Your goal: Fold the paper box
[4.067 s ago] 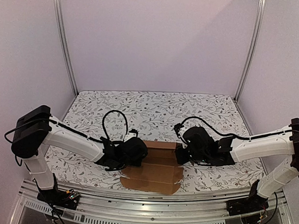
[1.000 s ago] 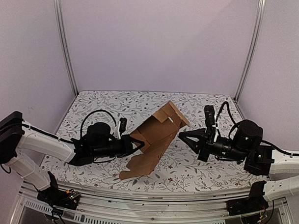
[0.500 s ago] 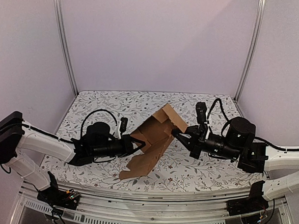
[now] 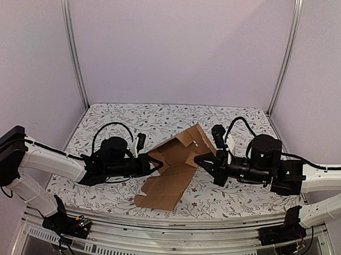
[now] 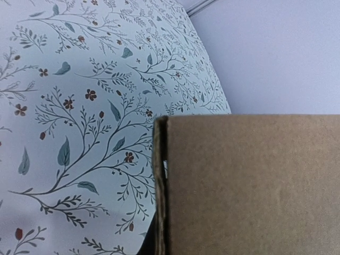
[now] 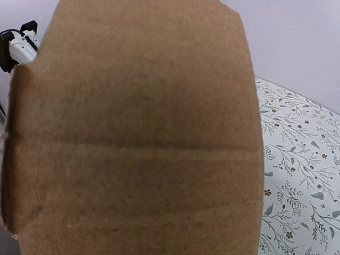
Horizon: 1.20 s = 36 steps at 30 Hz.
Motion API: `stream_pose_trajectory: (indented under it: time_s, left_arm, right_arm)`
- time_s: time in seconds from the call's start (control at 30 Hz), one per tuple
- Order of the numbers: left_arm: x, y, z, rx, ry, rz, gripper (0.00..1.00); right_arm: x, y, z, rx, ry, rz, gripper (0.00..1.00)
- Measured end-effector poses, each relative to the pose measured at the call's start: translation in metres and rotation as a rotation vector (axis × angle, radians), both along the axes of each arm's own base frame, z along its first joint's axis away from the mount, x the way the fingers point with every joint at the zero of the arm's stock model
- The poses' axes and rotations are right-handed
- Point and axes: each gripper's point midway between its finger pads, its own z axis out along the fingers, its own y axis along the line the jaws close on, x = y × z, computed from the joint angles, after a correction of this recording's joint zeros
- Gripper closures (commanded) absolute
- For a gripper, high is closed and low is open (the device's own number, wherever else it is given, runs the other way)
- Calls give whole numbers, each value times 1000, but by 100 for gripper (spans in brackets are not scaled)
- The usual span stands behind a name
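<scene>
The paper box [image 4: 177,161] is a brown cardboard sheet, partly folded and tilted up off the table, with its lower flap [image 4: 160,194] resting near the front edge. My left gripper [image 4: 154,160] is shut on the sheet's left edge. In the left wrist view the cardboard [image 5: 249,186] covers the fingers. My right gripper [image 4: 199,160] is shut, and its tip is pressed against the raised right panel. In the right wrist view that panel [image 6: 138,133] fills the frame and hides the fingers.
A floral tablecloth [image 4: 159,119] covers the table. Plain walls and two aluminium posts [image 4: 75,51] enclose it. A metal rail [image 4: 167,228] runs along the front edge between the arm bases. The left arm's wrist [image 6: 18,45] shows beyond the panel.
The flat sheet has been lifted by my left gripper. Over the last second my right gripper moved left onto the raised panel, and the box's top has tipped lower.
</scene>
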Motion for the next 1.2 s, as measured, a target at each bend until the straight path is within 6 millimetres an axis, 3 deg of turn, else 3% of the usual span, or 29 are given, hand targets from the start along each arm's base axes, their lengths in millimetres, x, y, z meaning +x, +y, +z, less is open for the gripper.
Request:
stream_pose_trajectory:
  time_s: [0.3, 0.67, 0.8, 1.2]
  left_arm:
    - [7, 7, -10, 97, -17, -12, 100]
    - [6, 10, -18, 153, -3, -33, 100]
    - [5, 11, -20, 163, 0, -36, 100]
    - [12, 8, -10, 158, -67, -35, 100]
  right_arm:
    - [-1, -13, -43, -188, 41, -18, 100]
    - [7, -21, -65, -319, 45, -81, 100]
    - [6, -20, -64, -329, 46, -79, 100]
    - [-9, -34, -46, -299, 51, -40, 81]
